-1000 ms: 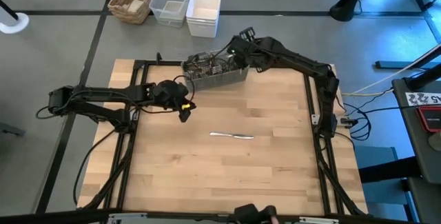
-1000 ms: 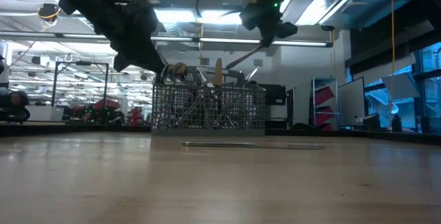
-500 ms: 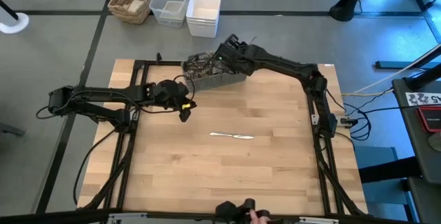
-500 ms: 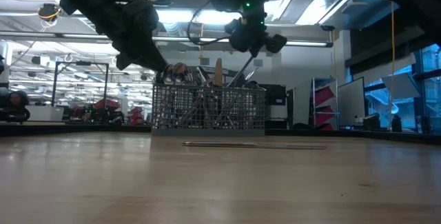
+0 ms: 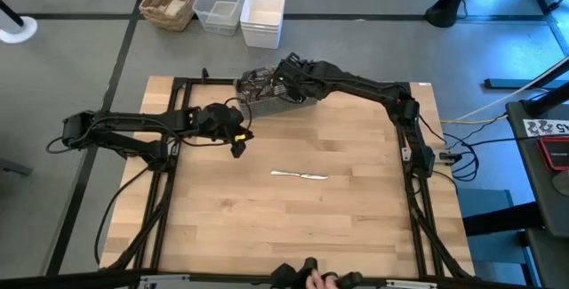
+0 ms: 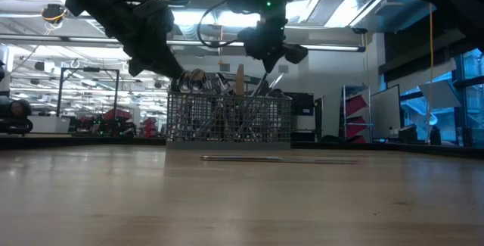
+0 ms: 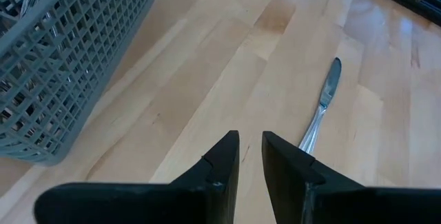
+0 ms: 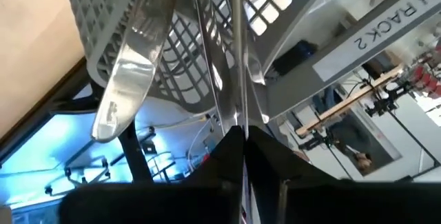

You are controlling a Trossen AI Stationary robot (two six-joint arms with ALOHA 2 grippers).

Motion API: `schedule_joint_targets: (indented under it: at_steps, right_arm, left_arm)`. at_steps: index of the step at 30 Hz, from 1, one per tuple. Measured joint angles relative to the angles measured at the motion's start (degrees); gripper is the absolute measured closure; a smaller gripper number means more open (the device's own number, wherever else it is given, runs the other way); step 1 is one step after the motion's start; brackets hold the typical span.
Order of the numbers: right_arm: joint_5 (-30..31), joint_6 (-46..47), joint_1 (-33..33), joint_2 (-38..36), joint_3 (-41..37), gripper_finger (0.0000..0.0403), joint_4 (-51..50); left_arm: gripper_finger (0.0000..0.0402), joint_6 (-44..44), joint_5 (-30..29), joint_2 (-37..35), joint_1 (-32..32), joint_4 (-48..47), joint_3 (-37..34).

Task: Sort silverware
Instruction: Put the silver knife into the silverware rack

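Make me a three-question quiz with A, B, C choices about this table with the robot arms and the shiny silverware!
1. Where is the lone silver metal table knife?
A. flat on the wooden table
B. in the wicker basket
C. on the floor

2. How many pieces lie loose on the table?
A. one
B. three
C. five

3. The left gripper holds:
A. a fork
B. nothing
C. a spoon

Answers: 1 A, it lies mid-table; 2 A, only the knife, the rest stand in the grey mesh caddy; 3 B, nothing sits between its fingers.
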Motion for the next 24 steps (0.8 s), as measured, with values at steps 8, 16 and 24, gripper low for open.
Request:
schedule_joint_targets:
  at_steps: [8,16,24]
  right_arm:
    - [-0.5,0.0,0.0,0.0,0.0,0.0378,0.1]
    - [-0.5,0.7,0.0,0.0,0.0,0.0377,1.4]
    - [0.0,-0.2,1.3,0.0,0.0,0.0375,8.4]
  left_arm:
    - [0.0345,0.0,0.0,0.0,0.0,0.0,0.0]
    - [0.0345,0.0,0.0,0.0,0.0,0.0,0.0]
    - [0.0345,0.0,0.0,0.0,0.0,0.0,0.0]
